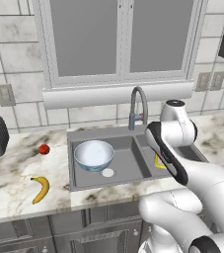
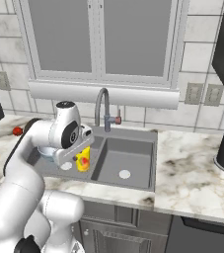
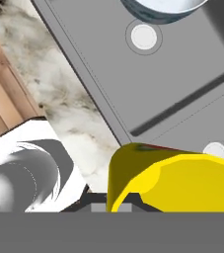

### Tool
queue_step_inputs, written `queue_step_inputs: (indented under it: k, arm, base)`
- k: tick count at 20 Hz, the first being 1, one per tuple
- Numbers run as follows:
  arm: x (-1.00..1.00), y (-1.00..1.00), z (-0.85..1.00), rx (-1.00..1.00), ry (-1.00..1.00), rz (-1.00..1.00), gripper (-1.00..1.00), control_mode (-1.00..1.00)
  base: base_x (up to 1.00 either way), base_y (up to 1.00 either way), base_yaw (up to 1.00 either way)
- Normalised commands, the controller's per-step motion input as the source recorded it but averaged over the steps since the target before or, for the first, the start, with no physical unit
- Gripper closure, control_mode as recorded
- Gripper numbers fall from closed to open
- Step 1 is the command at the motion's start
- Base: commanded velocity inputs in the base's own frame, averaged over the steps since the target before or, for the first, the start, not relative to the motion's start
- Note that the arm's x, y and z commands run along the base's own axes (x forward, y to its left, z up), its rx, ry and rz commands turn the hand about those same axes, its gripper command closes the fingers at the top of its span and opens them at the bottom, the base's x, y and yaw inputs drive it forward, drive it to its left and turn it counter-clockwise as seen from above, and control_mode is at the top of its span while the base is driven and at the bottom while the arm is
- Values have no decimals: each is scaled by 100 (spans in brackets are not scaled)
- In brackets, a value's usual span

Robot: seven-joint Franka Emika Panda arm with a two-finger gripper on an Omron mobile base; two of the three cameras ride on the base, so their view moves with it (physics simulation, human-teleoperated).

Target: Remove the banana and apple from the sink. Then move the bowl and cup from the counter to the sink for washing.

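I had the pincer (image 2: 82,159) clamped shut on the cup (image 2: 83,159), hanging above the divider between the sink (image 2: 133,148) basins, the bowl (image 1: 93,154) already sitting in the left one.

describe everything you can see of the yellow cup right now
The cup is small, bright yellow and taller than wide, with a red-orange mark on its side, smooth and glossy like plastic or glazed ceramic. It hangs roughly upright in the shut gripper, over the sink near the divider between the two basins. From the hand view its open rim and hollow inside loom close. In the left base view just a yellow sliver peeks past the arm. Whether its base touches the basin floor cannot be told.
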Motion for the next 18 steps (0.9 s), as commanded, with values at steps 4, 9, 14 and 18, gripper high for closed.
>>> queue_step_inputs:
  k: [4, 9, 14, 18]
  arm:
    - [2, 41, 0, 0, 0, 0, 100, -100]
    - [2, 39, 0, 0, 0, 0, 100, -100]
    - [9, 36, 0, 0, 0, 0, 100, -100]
    - [16, 31, -1, 0, 0, 0, 100, -100]
  base:
    - [0, 0, 0]
    - [0, 0, 0]
    - [0, 0, 0]
    - [0, 0, 0]
